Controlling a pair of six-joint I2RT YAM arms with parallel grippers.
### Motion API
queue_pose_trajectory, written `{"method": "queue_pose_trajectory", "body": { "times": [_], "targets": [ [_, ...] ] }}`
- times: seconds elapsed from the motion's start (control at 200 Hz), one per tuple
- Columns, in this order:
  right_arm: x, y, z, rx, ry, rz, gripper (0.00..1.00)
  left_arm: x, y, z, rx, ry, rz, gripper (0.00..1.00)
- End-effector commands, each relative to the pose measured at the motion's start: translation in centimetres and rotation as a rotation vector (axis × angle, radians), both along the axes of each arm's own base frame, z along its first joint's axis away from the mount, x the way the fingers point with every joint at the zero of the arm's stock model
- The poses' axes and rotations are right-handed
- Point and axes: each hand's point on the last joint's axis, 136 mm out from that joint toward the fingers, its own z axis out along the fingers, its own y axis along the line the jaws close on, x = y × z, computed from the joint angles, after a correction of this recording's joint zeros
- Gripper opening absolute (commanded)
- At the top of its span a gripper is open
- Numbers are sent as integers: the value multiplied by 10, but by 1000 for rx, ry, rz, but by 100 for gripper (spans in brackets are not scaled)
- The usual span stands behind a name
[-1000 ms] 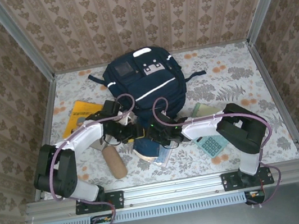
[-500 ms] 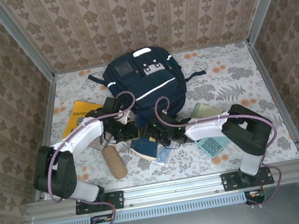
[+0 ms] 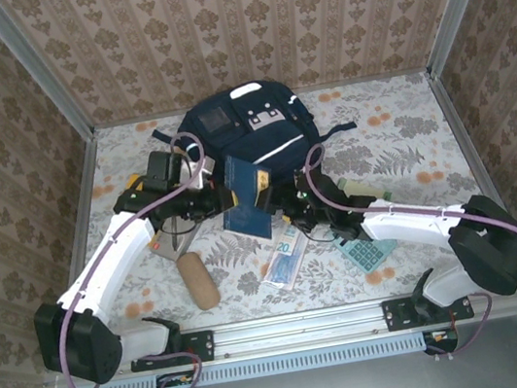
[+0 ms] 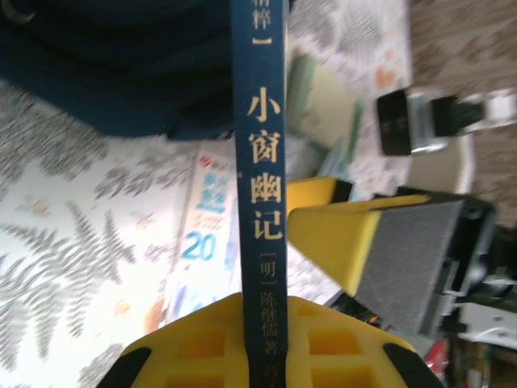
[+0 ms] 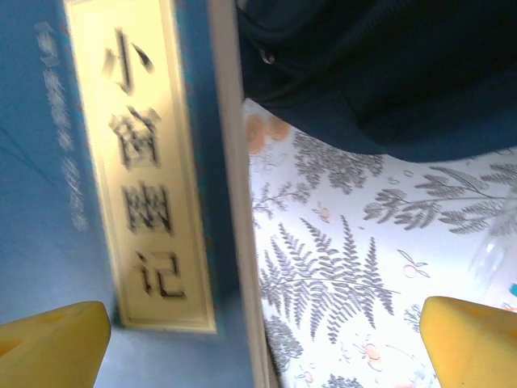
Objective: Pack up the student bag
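Your left gripper [image 3: 227, 199] clamping a blue book [image 3: 245, 196] (gold lettering on spine), near the backpack [image 3: 248, 129], your right gripper [image 5: 258, 343] wide apart beside it

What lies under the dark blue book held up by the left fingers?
A pale thin packet lies on the fern-print tablecloth; the dark blue book, seen edge-on, covers a strip of it.

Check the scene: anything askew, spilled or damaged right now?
Nothing spilled or damaged. The blue book hangs tilted above the table, pinched at one end by the left gripper alone; the right gripper is open beside it.
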Motion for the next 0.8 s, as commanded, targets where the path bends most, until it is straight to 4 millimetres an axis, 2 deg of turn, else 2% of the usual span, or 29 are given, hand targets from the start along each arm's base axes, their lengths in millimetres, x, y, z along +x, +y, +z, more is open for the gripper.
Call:
{"method": "queue_pose_trajectory", "body": {
  "times": [0.0, 0.175, 0.2, 0.43, 0.545, 0.625, 0.75, 0.795],
  "targets": [
    [-1, 11, 46, 153, -124, 103, 100, 12, -19, 42, -197, -67, -8, 0],
    [5, 14, 78, 311, -182, 147, 99, 21, -33, 65, -340, -83, -20, 0],
    [8, 16, 70, 318, -165, 152, 100, 21, -35, 67, -350, -81, -24, 0],
    [21, 13, 93, 480, -207, 220, 100, 12, -41, 63, -384, -33, -82, 0],
    [27, 6, 98, 523, -216, 234, 93, 7, -39, 54, -351, -14, -94, 0],
    [27, 1, 101, 534, -225, 238, 84, 4, -39, 52, -342, -5, -112, 0],
    [23, -1, 104, 537, -234, 274, 58, 4, -39, 47, -329, 9, -127, 0],
    [22, -2, 105, 535, -236, 284, 43, 4, -40, 44, -325, 16, -132, 0]
  ]
}}
